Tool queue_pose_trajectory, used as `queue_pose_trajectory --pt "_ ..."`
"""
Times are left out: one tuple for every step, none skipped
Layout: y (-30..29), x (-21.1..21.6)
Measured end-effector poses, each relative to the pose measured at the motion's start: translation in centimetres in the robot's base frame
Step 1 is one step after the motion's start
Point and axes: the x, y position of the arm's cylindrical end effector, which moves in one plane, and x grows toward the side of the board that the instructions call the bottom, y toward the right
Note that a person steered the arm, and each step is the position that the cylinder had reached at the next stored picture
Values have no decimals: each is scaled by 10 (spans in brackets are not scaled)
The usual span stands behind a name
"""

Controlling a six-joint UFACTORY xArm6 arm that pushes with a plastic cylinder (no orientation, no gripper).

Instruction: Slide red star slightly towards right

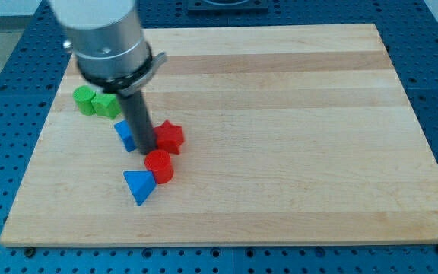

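Observation:
The red star (170, 137) lies on the wooden board (280, 114), left of the middle. My tip (146, 149) rests on the board touching the star's left side. A blue block (125, 134), shape partly hidden by the rod, sits just left of my tip. A red cylinder (159, 166) stands just below the star and my tip. A blue triangle (139, 186) lies below-left of the cylinder, close to it.
Two green blocks (85, 99) (106, 105) sit side by side near the board's left edge, above-left of my tip. The arm's grey body (105, 38) hangs over the top left. A blue perforated table surrounds the board.

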Motion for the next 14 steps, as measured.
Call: queue_pose_trajectory --pt "34 -24" --pt "62 -54" --pt "93 -84" --pt "118 -105" --pt "111 -105" --pt "80 -105" --pt "41 -105" --pt "15 -105" --pt "24 -80" --pt "27 -77" --pt "51 -77" --pt "60 -58" --pt "60 -35" --pt "63 -29"
